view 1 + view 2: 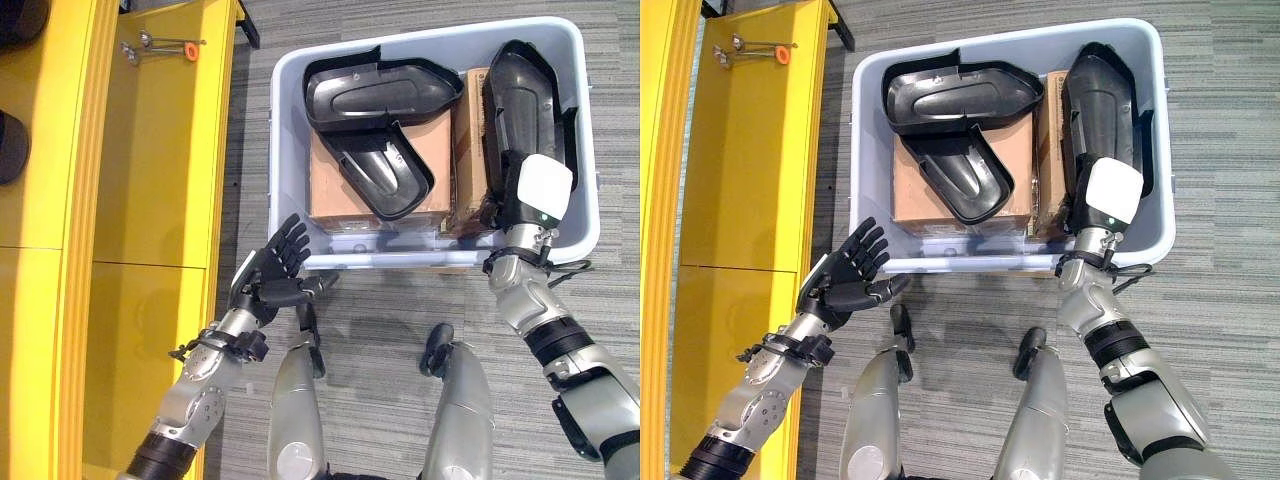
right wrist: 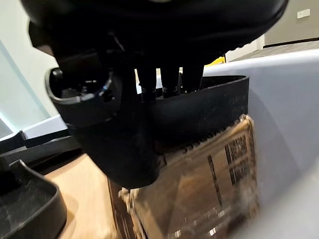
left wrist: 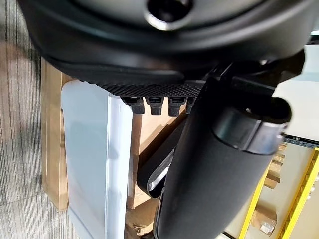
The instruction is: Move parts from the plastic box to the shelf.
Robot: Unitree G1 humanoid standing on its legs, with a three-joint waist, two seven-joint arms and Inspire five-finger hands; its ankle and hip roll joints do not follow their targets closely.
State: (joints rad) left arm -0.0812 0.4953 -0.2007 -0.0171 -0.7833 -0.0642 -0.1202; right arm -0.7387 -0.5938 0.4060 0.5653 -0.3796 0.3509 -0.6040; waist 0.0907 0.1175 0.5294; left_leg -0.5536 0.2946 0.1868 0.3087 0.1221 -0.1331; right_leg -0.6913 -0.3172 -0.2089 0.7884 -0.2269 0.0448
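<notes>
Three black moulded parts [image 1: 375, 95] lie in the plastic box [image 1: 290, 75] on cardboard. Right hand [image 1: 520, 200] closes on the long part [image 1: 520, 90] at the box's right wall; left hand [image 1: 275, 265] hangs spread outside. Likely light, stiff, slick: grip the rim.

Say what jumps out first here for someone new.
The pale plastic box on the grey carpet, holding large black moulded parts on top of cardboard boxes. The right robot hand reaches into the box's right side at an upright black part; its fingers are hidden. The left robot hand hovers open at the box's near-left corner, beside the bright yellow shelf on the left.
</notes>
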